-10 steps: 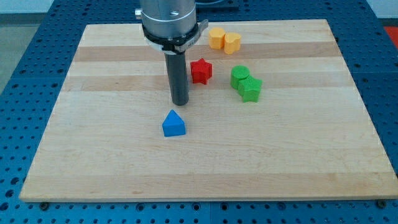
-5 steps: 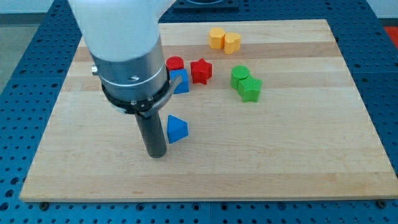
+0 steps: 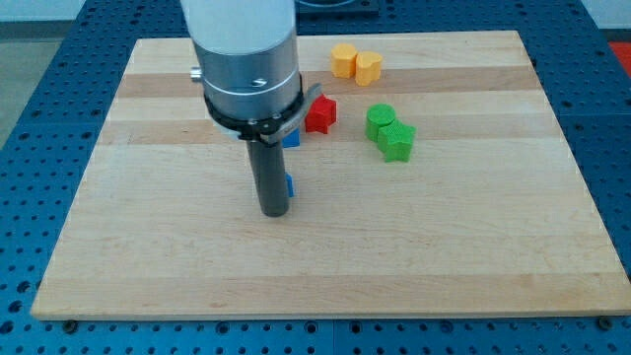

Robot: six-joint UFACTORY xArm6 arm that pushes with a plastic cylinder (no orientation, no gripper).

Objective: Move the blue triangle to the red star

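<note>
My tip (image 3: 273,211) rests on the wooden board (image 3: 473,227) left of centre. The blue triangle (image 3: 290,184) is almost wholly hidden behind the rod; only a thin blue sliver shows at the rod's right edge, just above the tip. The red star (image 3: 319,114) lies up and to the right of the tip, partly covered by the arm's body. A second blue block (image 3: 292,137) peeks out under the arm, left of the red star.
Two orange blocks (image 3: 355,63) sit together near the view's top. Two green blocks (image 3: 389,131) sit right of the red star. The arm's large grey and white body (image 3: 246,59) hides the board's upper left-centre.
My tip has moved right and a little up, now standing in front of the blue triangle and hiding most of it. The arm's body now covers the red cylinder and most of the other blue block.
</note>
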